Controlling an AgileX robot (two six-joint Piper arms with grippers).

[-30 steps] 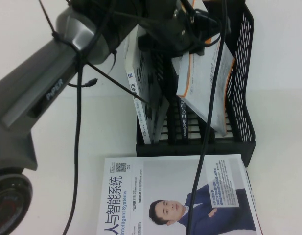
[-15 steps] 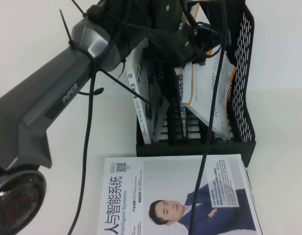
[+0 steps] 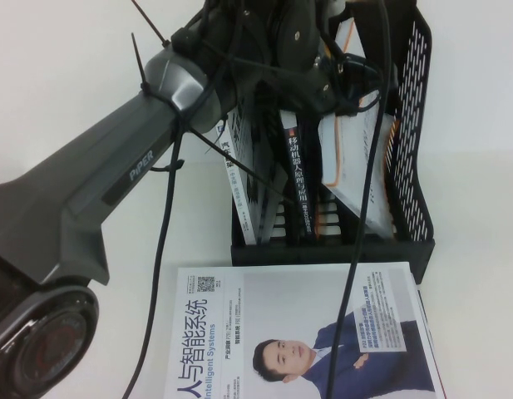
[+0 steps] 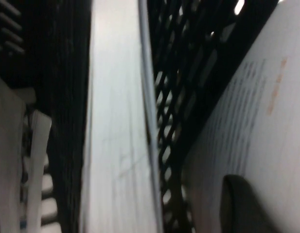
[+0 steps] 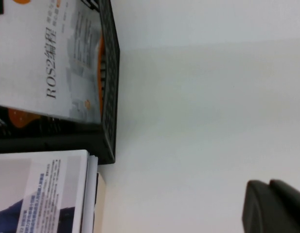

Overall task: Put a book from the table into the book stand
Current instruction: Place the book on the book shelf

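Note:
The book [image 3: 356,154], pale with orange edge strips, leans in the right compartment of the black book stand [image 3: 410,237]. Its "ROS2" title [image 5: 51,80] reads clearly in the right wrist view. My left gripper [image 3: 337,73] reaches over the stand to the book's upper end and lies close against the cover [image 4: 266,121]. Whether it grips the book does not show. My right gripper [image 5: 269,184] hangs shut and empty over the bare table [image 5: 203,97], to the right of the stand.
A dark-spined book with white Chinese lettering [image 3: 298,170] stands in the middle compartment, and another book [image 3: 239,179] in the left one. A white book picturing a man in a blue suit [image 3: 298,332] lies on the table in front of the stand.
My left arm has pushed farther over the stand. The book has sunk deeper into the right compartment and shifted right, uncovering the dark-spined book's lettering.

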